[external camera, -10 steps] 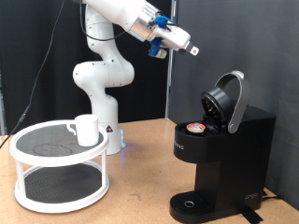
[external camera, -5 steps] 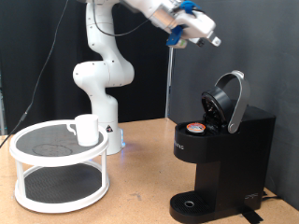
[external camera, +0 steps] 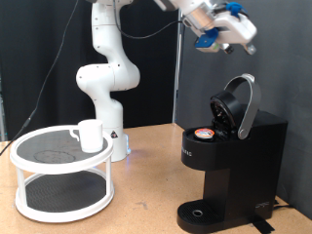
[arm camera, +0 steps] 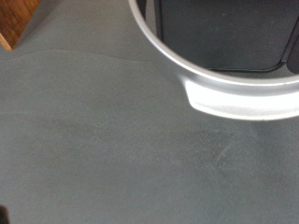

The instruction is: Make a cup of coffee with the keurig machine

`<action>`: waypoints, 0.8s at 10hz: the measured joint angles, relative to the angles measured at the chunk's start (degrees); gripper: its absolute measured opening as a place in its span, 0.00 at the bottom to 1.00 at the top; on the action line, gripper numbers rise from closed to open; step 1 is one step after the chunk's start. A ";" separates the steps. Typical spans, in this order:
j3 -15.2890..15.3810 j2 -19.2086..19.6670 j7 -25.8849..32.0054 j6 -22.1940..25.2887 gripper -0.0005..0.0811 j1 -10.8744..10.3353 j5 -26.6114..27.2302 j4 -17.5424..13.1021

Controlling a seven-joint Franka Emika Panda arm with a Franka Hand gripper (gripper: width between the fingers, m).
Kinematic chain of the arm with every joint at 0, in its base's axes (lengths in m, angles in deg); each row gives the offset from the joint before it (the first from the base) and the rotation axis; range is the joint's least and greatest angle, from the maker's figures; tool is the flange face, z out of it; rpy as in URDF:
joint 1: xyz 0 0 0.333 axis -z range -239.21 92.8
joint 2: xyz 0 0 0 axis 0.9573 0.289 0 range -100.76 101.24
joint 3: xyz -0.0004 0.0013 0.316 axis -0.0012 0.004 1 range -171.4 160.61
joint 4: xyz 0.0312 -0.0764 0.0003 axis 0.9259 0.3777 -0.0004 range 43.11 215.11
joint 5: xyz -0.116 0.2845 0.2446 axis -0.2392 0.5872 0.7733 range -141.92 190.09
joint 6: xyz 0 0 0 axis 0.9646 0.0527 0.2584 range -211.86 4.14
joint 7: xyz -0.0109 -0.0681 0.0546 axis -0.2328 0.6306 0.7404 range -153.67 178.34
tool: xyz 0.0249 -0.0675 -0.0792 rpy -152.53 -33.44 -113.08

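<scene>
The black keurig machine (external camera: 234, 161) stands at the exterior view's right with its rounded lid (external camera: 239, 105) hinged open. A small pod with a red-marked top (external camera: 204, 134) sits in its chamber. The white cup (external camera: 90, 135) stands on the top tier of the white mesh stand (external camera: 60, 172) at the left. My gripper (external camera: 252, 41) is high above the machine's open lid, empty, near the exterior view's top right. The wrist view shows a silver curved rim (arm camera: 224, 89) around a dark part and a grey surface; the fingers do not show there.
The robot's white base (external camera: 105, 93) stands behind the mesh stand. A black curtain forms the backdrop. The wooden table (external camera: 146, 205) carries the stand and the machine; its round drip base (external camera: 200, 213) holds nothing.
My gripper has swung from above the table's middle to the exterior view's right and slightly higher, ending above the machine's open lid. The cup, stand and machine have not moved.
</scene>
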State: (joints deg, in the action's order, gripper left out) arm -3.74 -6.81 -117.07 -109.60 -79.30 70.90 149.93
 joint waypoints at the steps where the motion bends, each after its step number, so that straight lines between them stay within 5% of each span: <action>1: 0.93 1.39 -0.39 0.12 0.91 -0.30 -1.22 -1.42; 8: 7.08 11.10 -5.02 -0.92 0.91 -3.39 -8.45 -9.78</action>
State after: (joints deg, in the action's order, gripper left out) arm 3.34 4.29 -122.10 -110.53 -82.69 62.45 140.15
